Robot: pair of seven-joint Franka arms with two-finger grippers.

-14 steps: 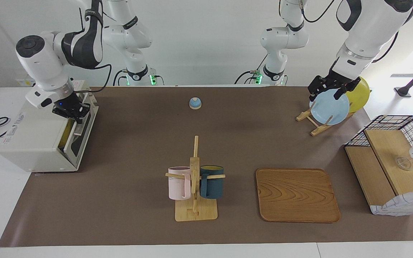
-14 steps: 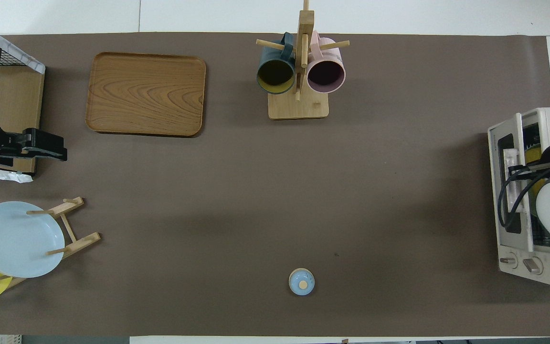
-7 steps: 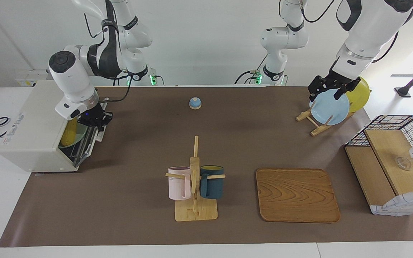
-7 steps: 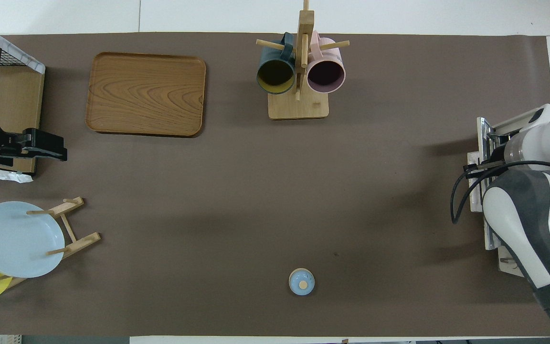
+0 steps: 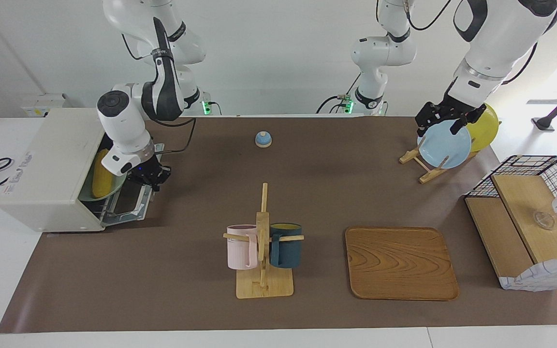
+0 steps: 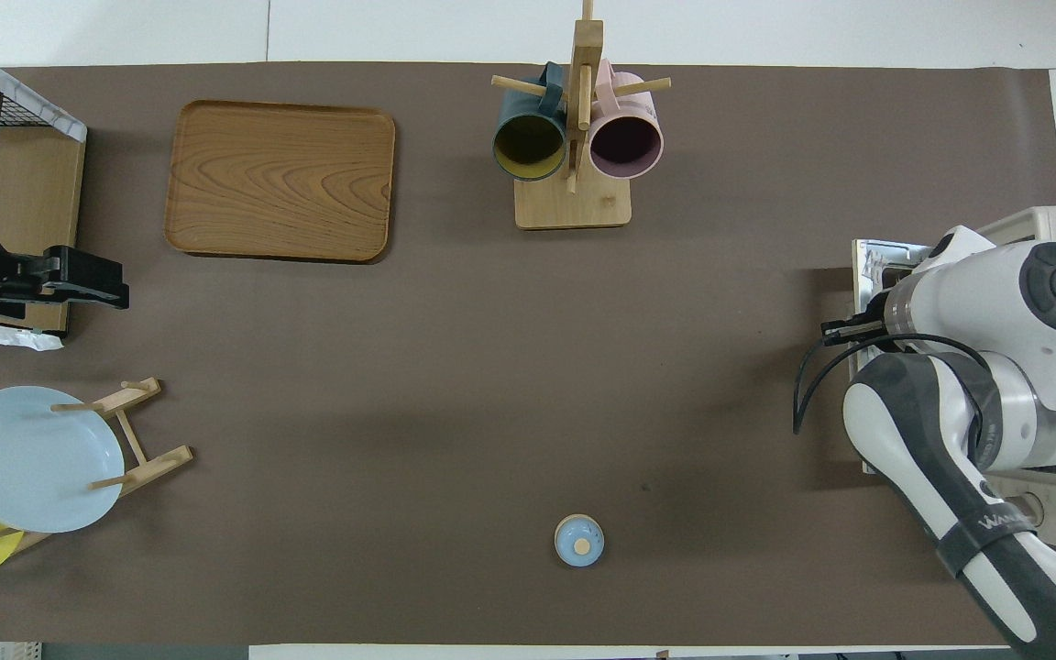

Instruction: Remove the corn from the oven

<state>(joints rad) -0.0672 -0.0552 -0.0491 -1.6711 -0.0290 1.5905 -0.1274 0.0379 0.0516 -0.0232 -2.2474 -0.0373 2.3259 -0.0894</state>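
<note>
The cream-white oven (image 5: 46, 164) stands at the right arm's end of the table. Its door (image 5: 131, 205) hangs open, almost flat. The yellow corn (image 5: 102, 175) lies on a greenish plate inside the oven, in plain sight in the facing view. My right gripper (image 5: 150, 179) is shut at the door's free edge. In the overhead view the right arm covers the corn, and only the oven's top (image 6: 1055, 225) and a corner of the door (image 6: 872, 261) show. My left gripper (image 5: 444, 126) waits open and empty in the air beside the plate rack.
A mug rack (image 5: 263, 241) with a pink and a dark blue mug stands mid-table, with a wooden tray (image 5: 401, 263) beside it. A small blue bell (image 5: 263, 139) sits near the robots. A light blue plate (image 5: 445, 145), a yellow plate (image 5: 486, 128) and a wire-and-wood basket box (image 5: 530, 217) are at the left arm's end.
My right gripper has swung the oven door down from nearly shut to almost flat, moving away from the oven. The corn inside now shows. The left arm has not moved.
</note>
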